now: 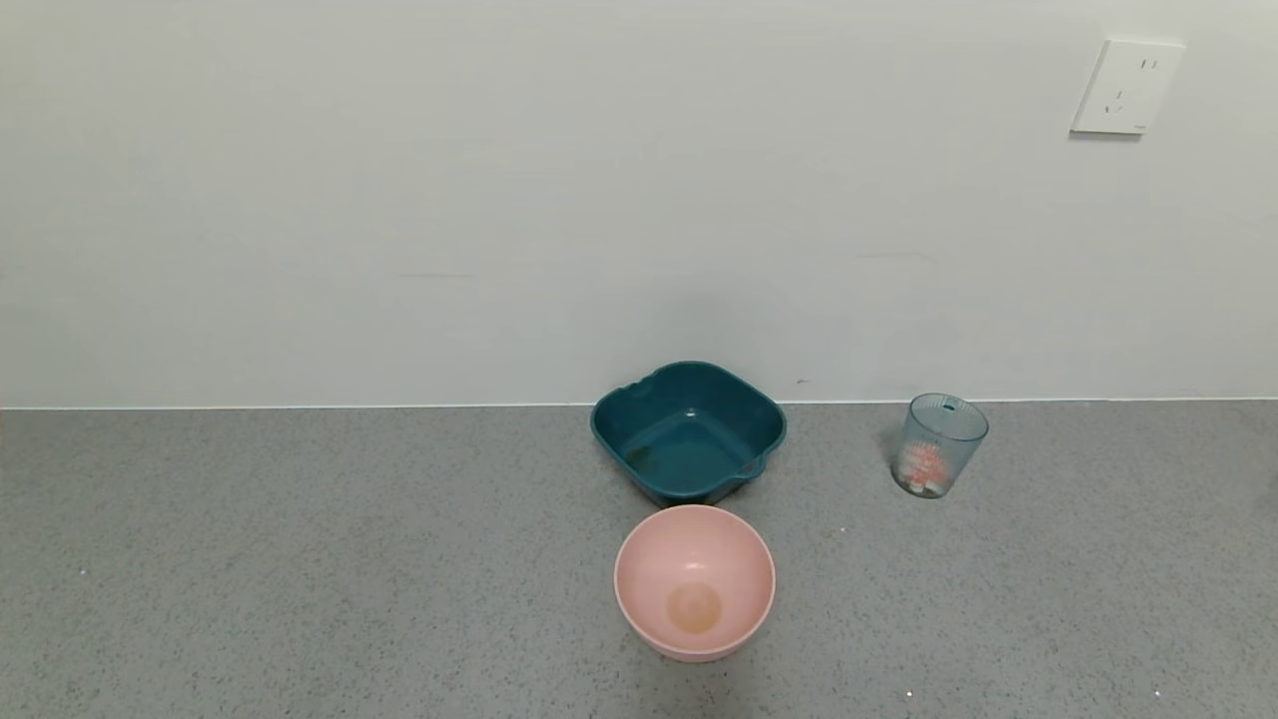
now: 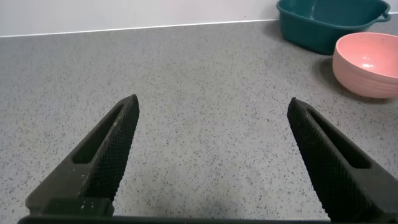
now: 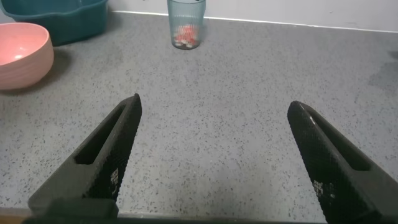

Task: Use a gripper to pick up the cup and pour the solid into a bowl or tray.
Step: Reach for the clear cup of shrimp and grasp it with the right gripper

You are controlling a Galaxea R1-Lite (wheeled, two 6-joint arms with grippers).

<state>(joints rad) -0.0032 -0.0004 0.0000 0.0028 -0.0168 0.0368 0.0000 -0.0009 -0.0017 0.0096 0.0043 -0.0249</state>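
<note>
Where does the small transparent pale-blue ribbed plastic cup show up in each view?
Head view: cup at right, near the wall.
Left wrist view: not in it.
Right wrist view: cup at top, beyond the open right gripper.
Shared landmark: round pink bowl.

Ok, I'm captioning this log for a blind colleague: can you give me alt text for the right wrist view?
The right pincer is open above a speckled grey countertop. Far ahead stands a small clear pale-blue ribbed plastic cup holding orange-red and white pieces, with a round pink bowl and a dark teal plastic basin off to one side.
</note>
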